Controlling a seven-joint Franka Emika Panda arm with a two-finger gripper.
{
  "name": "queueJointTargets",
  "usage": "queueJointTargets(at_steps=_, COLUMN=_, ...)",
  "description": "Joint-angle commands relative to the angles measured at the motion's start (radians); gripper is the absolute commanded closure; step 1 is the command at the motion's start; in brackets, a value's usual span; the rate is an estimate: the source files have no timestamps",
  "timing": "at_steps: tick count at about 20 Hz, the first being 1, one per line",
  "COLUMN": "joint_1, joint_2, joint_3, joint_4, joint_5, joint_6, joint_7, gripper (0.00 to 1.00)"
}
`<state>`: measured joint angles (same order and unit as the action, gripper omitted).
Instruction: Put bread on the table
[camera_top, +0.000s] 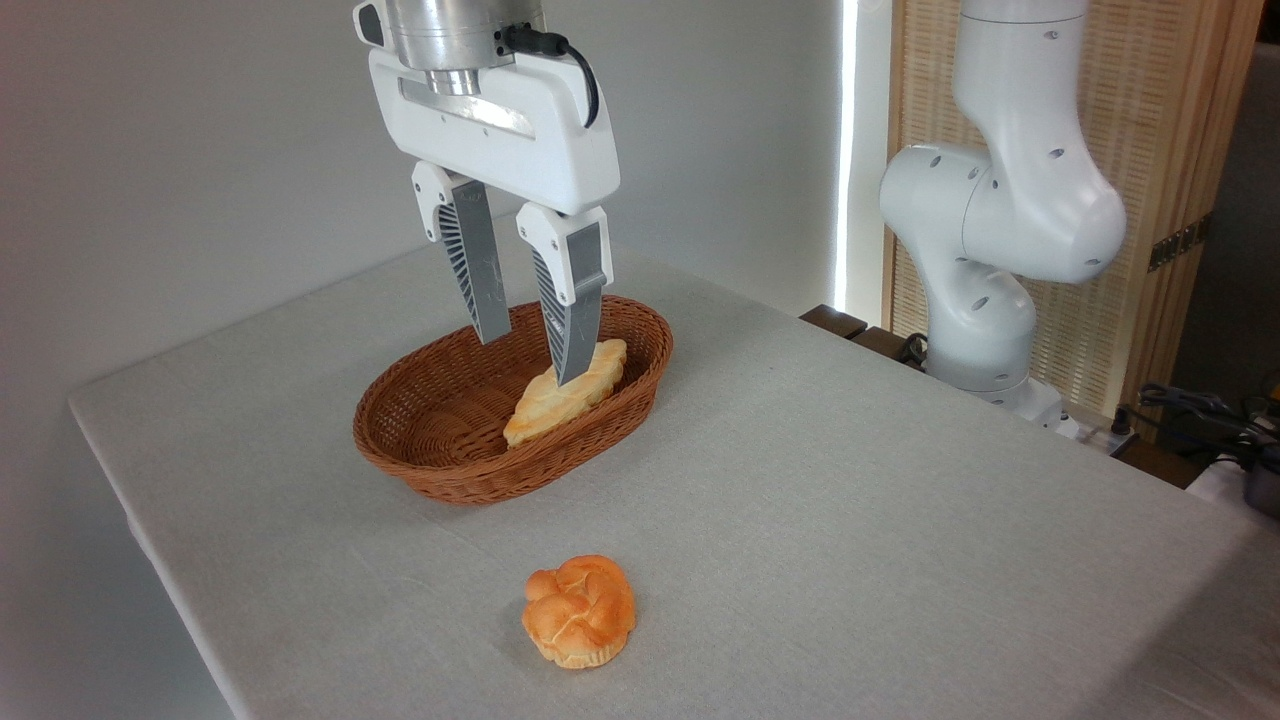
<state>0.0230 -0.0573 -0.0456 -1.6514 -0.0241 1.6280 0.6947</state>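
Bread (579, 611), a small round orange-golden bun with a knotted, braided top, sits directly on the table (900, 520), close to the table's near edge and well apart from the wicker basket (440, 465). Nothing touches it. It rests upright on its flat, paler base, with the braided crown facing up.

The table is covered in a plain light grey-white cloth. Its left edge runs diagonally from the far left corner down toward the bottom of the view.

The brown oval wicker basket stands nearer the table's left edge, further back than the bun. Inside it lies a longer pale-yellow leaf-shaped loaf (540, 408), propped at a slant against the basket's right wall, one end low on the basket floor and the other raised near the rim.

The gripper (528, 355) hangs above the basket, its two grey ribbed fingers (476, 270) pointing down with a clear gap between them, released and holding nothing. The right fingertip overlaps the loaf in this view; whether it touches the loaf cannot be told.

The white arm's base (985, 300) stands beyond the table's far right edge, before a slatted wooden screen (1170, 160).
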Motion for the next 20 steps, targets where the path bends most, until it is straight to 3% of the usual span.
queueJointTargets(at_steps=1, joint_1=-0.025, joint_2=0.011, joint_3=0.023, joint_4=0.019, joint_5=-0.034, joint_6=-0.011, joint_7=0.016, gripper=0.0)
queueJointTargets(at_steps=4, joint_1=-0.049, joint_2=0.013, joint_3=0.03, joint_4=0.016, joint_5=-0.033, joint_6=-0.014, joint_7=0.016, gripper=0.0)
queueJointTargets(at_steps=20, joint_1=-0.06, joint_2=0.024, joint_3=0.032, joint_4=0.015, joint_5=-0.025, joint_6=-0.023, joint_7=0.019, gripper=0.0)
